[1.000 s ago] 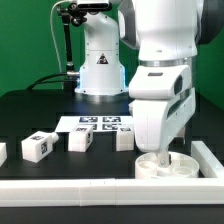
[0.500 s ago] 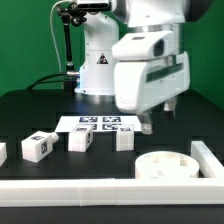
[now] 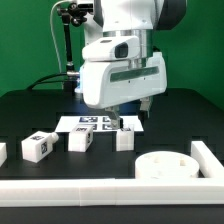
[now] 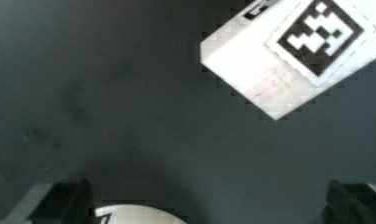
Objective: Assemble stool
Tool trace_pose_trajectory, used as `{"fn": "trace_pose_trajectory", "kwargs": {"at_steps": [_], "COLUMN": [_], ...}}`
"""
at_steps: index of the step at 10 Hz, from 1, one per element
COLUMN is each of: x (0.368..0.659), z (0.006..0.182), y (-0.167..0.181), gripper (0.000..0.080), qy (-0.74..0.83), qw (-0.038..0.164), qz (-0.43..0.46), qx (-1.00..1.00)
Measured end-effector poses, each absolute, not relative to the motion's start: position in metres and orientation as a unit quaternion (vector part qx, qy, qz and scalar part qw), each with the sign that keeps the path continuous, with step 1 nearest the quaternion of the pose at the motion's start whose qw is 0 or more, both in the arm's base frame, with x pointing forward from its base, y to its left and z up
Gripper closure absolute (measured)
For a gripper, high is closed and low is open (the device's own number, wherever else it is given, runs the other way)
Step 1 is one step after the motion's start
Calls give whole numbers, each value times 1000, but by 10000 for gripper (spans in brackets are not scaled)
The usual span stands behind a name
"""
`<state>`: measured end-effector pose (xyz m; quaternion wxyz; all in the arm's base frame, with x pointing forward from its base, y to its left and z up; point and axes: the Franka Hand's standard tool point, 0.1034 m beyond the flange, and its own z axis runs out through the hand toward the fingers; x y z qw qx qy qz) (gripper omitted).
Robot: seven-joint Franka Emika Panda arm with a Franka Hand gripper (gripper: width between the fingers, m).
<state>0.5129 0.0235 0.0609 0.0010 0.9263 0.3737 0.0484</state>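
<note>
The round white stool seat [image 3: 165,165] lies flat on the black table at the exterior view's right, in the corner of the rails. Three small white tagged legs [image 3: 37,146] [image 3: 80,141] [image 3: 124,139] are in a row to its left. My gripper [image 3: 130,112] hangs open above the table, over the rightmost leg and apart from the seat. In the wrist view the gripper [image 4: 211,205] is empty. A tagged white leg [image 4: 291,50] lies on the table below it. A rounded white part [image 4: 140,215] shows near one finger.
The marker board [image 3: 92,124] lies flat behind the legs. A long white rail [image 3: 100,190] runs along the front and another rail [image 3: 210,155] along the exterior view's right. A further white block [image 3: 2,152] sits at the left edge. The arm's base [image 3: 100,70] stands at the back.
The gripper has lifted off the seat and swung up and to the exterior view's left, empty. The seat stays on the table by the rails.
</note>
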Motion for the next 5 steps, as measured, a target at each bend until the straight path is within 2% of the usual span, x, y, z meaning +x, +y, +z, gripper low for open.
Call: {"fn": "trace_pose_trajectory", "kwargs": {"at_steps": [2,5], "x": [513,504], "z": [61,54], "y": [24,18], "gripper": [150,150], "qy": [363,193], "qw": [0,-11], "qz": [49,54], "qx": [930,980]}}
